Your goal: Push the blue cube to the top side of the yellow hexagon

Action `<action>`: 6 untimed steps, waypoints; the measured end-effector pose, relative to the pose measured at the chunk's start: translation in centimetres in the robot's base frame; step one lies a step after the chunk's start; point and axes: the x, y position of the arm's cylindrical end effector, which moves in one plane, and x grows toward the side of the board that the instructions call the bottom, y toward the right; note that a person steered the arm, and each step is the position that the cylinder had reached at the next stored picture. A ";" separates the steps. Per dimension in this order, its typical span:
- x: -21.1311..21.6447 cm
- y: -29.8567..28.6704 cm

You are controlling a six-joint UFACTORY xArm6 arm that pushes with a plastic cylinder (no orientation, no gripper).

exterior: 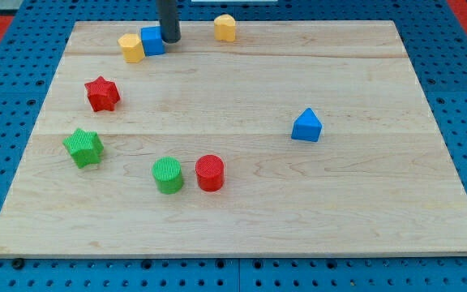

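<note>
Blue cube (pixel 152 40) touching tip's (pixel 169 40) left

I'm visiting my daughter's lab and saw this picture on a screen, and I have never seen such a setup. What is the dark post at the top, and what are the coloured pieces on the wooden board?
The dark post is the end of a robot arm. It has no hand, only a straight rod, and it holds nothing. Its lower end, my tip, slides over the wooden board and pushes blocks. There is one camera view, looking down at the board at a slant.

Right now my tip is against the blue cube, on its right in the view. A yellow hexagon touches the cube's left side, and another yellow block lies further right. Elsewhere lie a red star, a green star, a green cylinder, a red cylinder and a blue triangular block.
</note>
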 end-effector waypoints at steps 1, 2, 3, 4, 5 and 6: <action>-0.1 -2.6; -0.1 -2.8; -0.1 -3.1; -0.1 -3.0; 0.0 0.0; 1.7 0.1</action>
